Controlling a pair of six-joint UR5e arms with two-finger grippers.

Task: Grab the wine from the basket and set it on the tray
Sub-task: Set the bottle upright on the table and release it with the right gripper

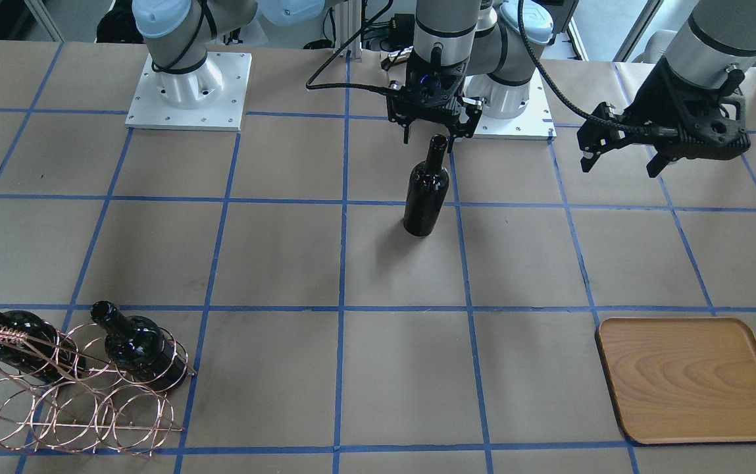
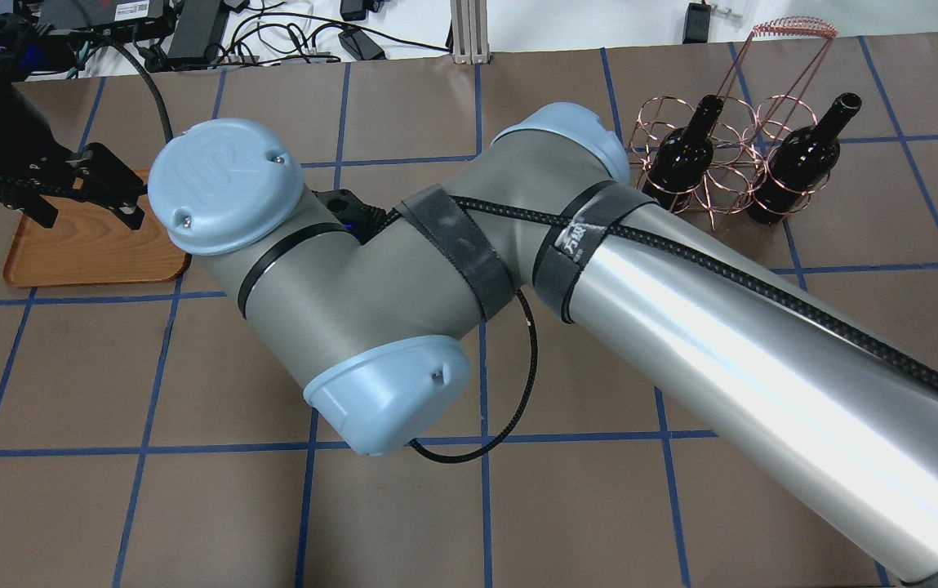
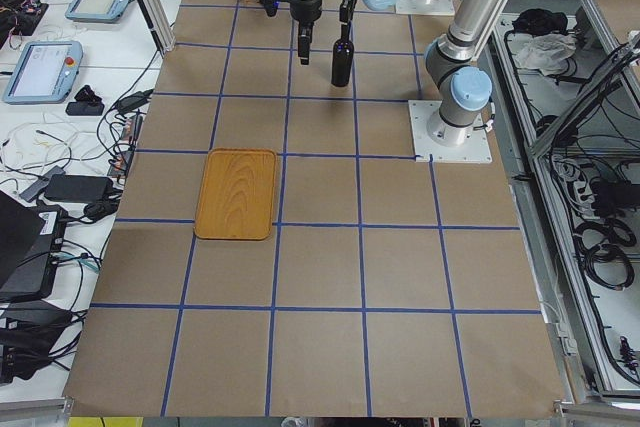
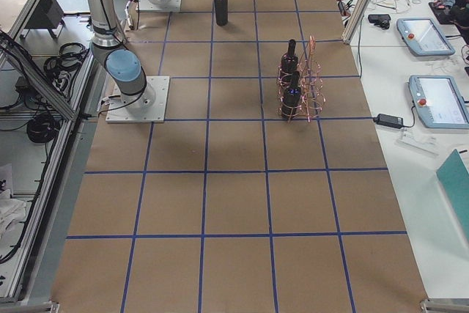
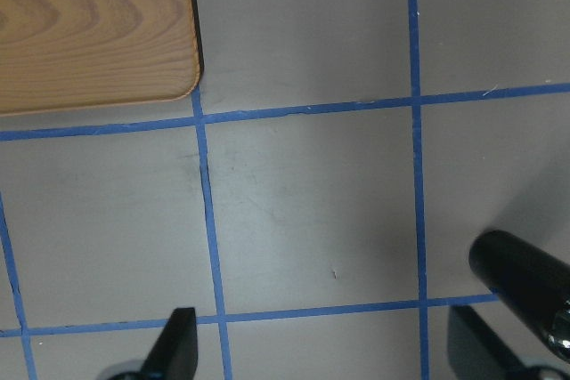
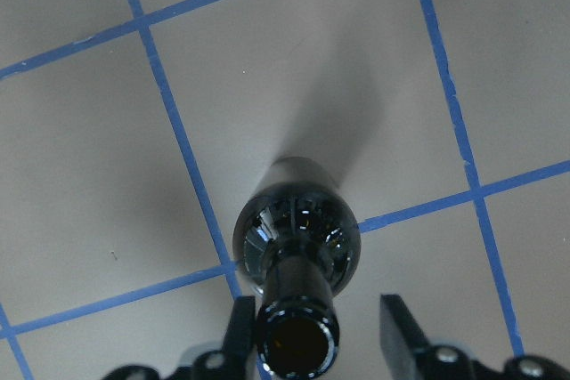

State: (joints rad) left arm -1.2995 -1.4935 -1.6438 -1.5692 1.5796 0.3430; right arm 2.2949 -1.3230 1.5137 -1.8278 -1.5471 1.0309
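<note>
Straddling upright wine (image 1: 426, 197), right jaws gape; left jaws parted too, tray (image 1: 693, 378) well apart.

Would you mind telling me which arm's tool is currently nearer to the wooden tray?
The left. The left tool hangs open above the table off the tray's corner; the right tool is farther away, open either side of the standing bottle's neck at mid-table.

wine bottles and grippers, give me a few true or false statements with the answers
1. The upright wine bottle stands on the wooden tray. False: it stands on the table, well apart from the tray.
2. Two wine bottles sit in the wire basket. True.
3. The right gripper is open at the upright bottle's neck. True.
4. The left gripper holds a bottle. False: it is open and holds nothing.
</note>
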